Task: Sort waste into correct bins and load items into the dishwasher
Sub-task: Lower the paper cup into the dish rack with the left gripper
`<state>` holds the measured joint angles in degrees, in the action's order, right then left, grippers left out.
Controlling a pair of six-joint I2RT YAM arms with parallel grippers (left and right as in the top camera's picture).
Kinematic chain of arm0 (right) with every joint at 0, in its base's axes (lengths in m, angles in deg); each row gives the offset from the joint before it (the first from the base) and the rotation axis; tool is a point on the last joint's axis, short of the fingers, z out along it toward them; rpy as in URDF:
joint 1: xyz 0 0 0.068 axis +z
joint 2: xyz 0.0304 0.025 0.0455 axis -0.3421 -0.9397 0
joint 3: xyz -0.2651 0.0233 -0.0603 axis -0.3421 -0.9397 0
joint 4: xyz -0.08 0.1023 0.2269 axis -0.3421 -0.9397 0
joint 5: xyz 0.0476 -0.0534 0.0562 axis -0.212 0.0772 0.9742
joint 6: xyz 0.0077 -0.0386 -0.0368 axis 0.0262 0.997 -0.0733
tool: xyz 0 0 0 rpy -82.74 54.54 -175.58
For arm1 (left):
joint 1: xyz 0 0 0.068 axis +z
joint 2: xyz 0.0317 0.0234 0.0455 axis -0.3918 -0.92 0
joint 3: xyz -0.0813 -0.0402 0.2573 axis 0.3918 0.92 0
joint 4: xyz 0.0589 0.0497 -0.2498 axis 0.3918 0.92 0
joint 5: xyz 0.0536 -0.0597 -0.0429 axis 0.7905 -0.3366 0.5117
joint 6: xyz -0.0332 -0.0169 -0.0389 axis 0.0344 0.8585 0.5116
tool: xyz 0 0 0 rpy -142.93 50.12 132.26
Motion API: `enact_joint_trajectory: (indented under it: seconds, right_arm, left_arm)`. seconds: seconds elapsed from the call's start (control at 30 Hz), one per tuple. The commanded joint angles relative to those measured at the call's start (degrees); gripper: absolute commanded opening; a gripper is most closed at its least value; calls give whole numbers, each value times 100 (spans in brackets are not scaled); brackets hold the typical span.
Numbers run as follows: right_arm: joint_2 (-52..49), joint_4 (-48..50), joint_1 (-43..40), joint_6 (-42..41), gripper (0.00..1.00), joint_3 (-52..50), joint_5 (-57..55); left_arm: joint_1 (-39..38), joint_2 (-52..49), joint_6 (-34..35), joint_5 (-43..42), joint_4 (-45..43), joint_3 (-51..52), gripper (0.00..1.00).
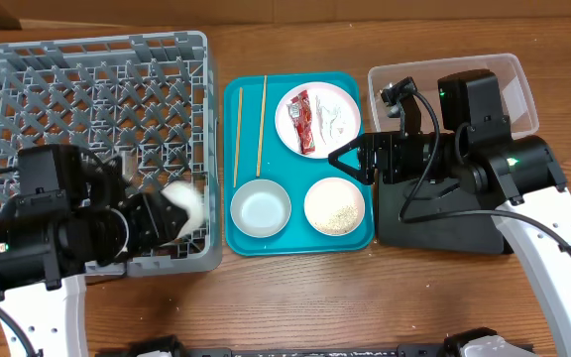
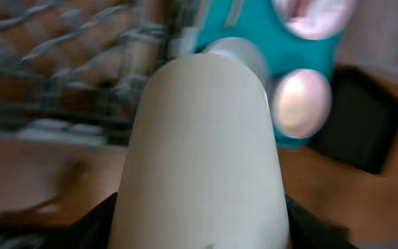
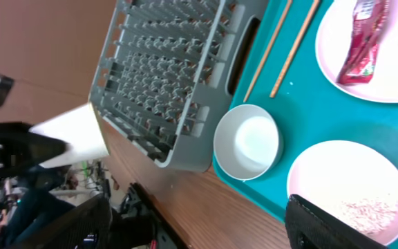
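Nearest the front edge of the table [image 1: 295, 297], we see the left pincer [image 1: 171, 218] pinching the small white cup [image 1: 184, 205] over the near right corner of the grey dish rack [image 1: 87, 79]; the left wrist view is filled by the cup's pale wall, so the fingers themselves are hidden. The rack otherwise appears to hold nothing, so we judge loading to be at its first item. Beside it on the teal serving tray [image 1: 246, 243] stand the white bowl [image 1: 261, 209] and a small white dish of rice-like grains [image 1: 334, 205]. Farther back on the tray lie the two wooden chopsticks [image 1: 250, 124] and the round white plate [image 1: 317, 119] bearing the red-and-white wrapper [image 1: 300, 119]. The right pincer [image 1: 348, 159] hovers at the tray's right edge with nothing in it; it is spread wide. Under that arm sits the black tray [image 1: 434, 233], and beyond it the clear tub [image 1: 509, 79]. No waste is yet sorted; wrapper, grains, plate, dish, bowl and chopsticks all remain.
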<state>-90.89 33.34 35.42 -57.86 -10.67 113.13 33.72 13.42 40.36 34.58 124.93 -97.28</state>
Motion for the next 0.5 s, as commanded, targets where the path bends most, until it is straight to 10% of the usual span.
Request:
enact_joint_trajectory:
  seconds: [0.0,0.47]
  right_arm:
    - [20,4,0,42,82,52,-157]
    - [20,-37,-2,44,83,52,-160]
  left_arm:
    - [24,-7,435,1716,155,216,50]
    - [24,-131,975,2413,-627,1296,61]
